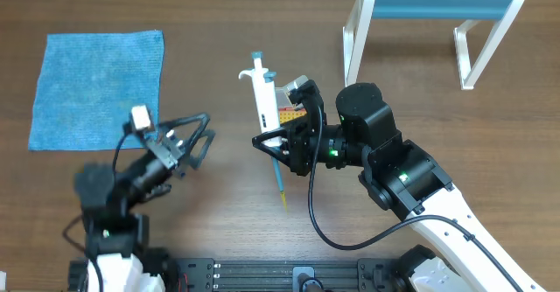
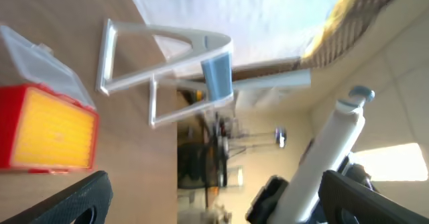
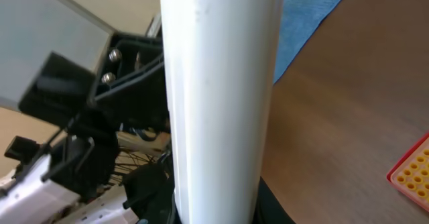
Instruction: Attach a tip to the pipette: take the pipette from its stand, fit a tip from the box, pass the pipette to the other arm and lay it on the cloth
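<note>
Looking down on a brown tabletop. Gripping the pipette around its lower body with the right end effector, clenched firmly on it, near the middle of the top view. Holding it lifted above the wood, running almost straight up the picture, with the blue plunger end pointing toward 12 o'clock and a slim tip at the other end pointing toward 6 o'clock. Showing the red and yellow box just at 3 o'clock of the pipette body, partly hidden behind the right end effector. Hovering at 9 o'clock of the pipette with the left end effector, released, fingers spread wide, grasping nothing and not touching the pipette. Facing that pipette in the left wrist view, with the box and the stand beyond it. Showing the blue cloth lying flat at 10 o'clock, well apart from the pipette. Showing the white stand with its blue bar at 1 o'clock, standing on the wood.
</note>
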